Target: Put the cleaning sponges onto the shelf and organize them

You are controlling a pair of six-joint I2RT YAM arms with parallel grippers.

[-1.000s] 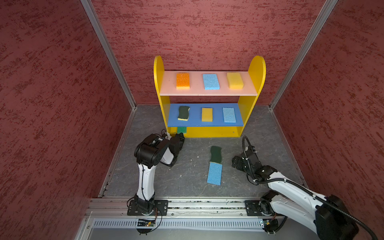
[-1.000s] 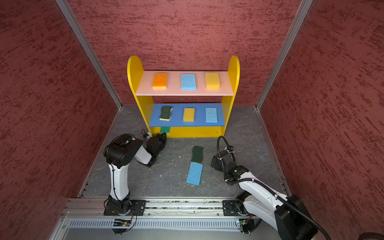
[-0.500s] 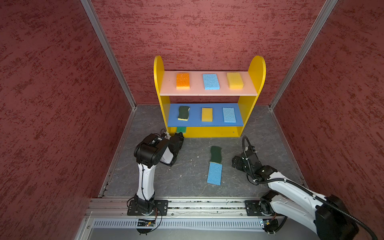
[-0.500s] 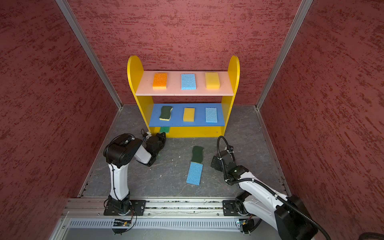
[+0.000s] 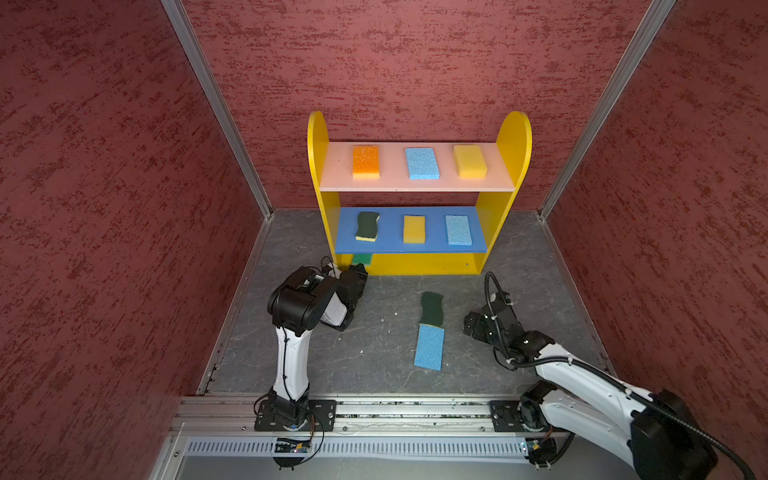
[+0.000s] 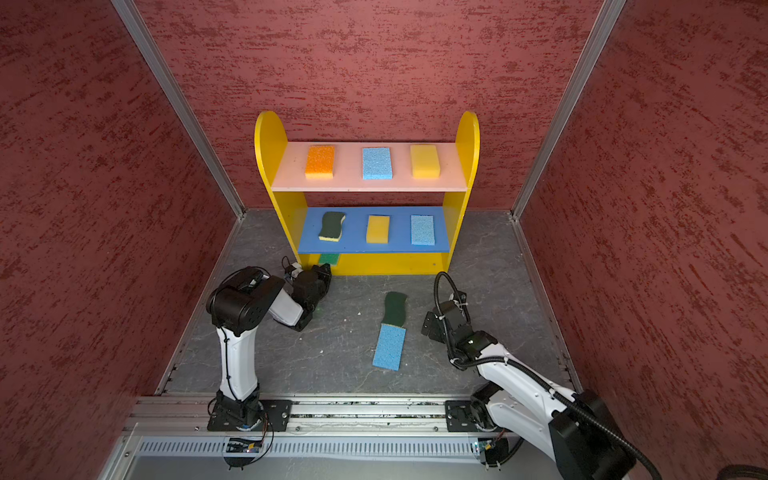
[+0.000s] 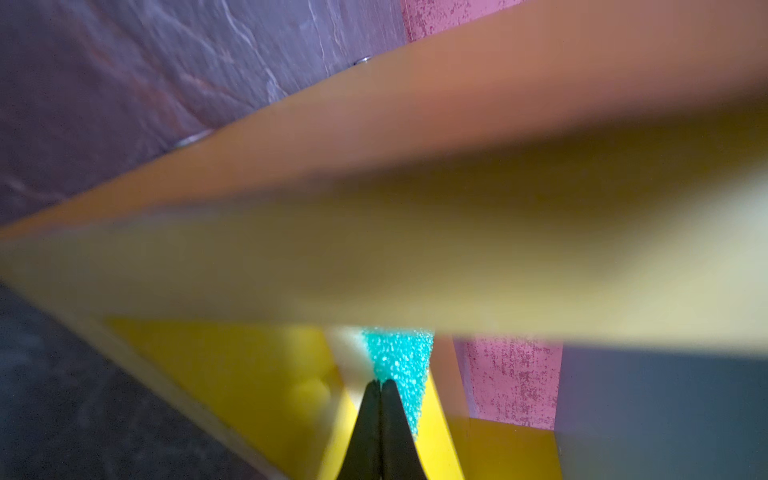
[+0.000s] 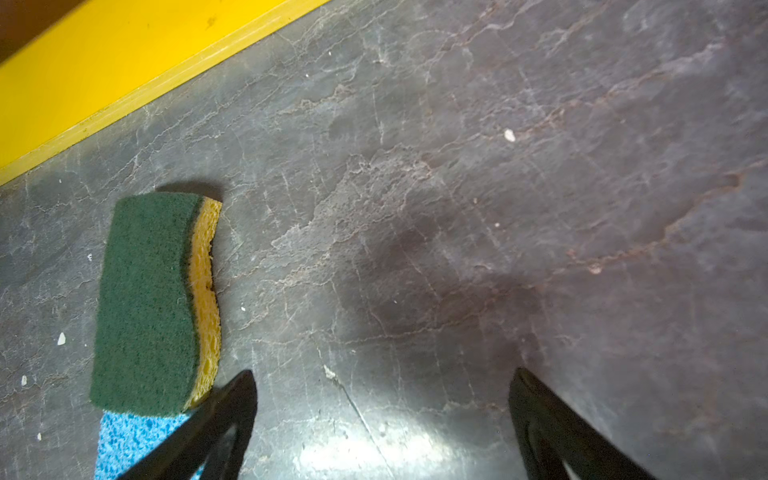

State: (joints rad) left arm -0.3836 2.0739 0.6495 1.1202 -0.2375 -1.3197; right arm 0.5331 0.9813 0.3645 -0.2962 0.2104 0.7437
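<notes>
Left gripper (image 7: 380,384): jaws pressed together, tips at the green sponge (image 5: 361,258) on the shelf (image 5: 415,266) base, centre frame. Right gripper (image 8: 382,374): jaws wide, empty, beside scourer (image 5: 432,307) and blue sponge (image 5: 430,347) on grey veined floor (image 5: 386,332). Red textured walls (image 5: 104,208) enclose.

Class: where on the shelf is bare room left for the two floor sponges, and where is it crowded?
Free: yellow base, from green sponge to right side panel. Crowded: pink board and blue board, three sponges each.
</notes>
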